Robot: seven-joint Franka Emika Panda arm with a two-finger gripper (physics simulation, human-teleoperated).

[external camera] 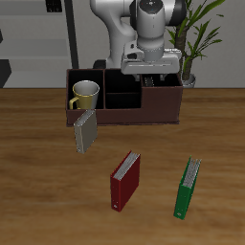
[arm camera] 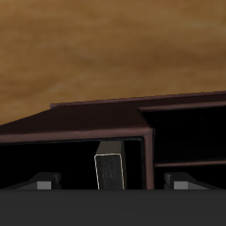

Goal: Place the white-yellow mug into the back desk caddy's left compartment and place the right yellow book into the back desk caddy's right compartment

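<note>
While mug (external camera: 84,94) sits in caddy (external camera: 124,115), claw (arm camera: 110,184) hangs fingers apart round book (arm camera: 109,169); prob. released, next: lift straight up.

Book (arm camera: 109,171) stands inside the back desk caddy (external camera: 122,108) compartment, walls close beside it

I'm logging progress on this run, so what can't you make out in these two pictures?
- Exterior view: the tips of the gripper, hidden by the robot's wrist and the wall of the long dark maroon desk caddy.
- Wrist view: the colour and base of the upright dark slab, lost in shadow.
- Wrist view: the yellow-and-white mug, out of frame.
</note>
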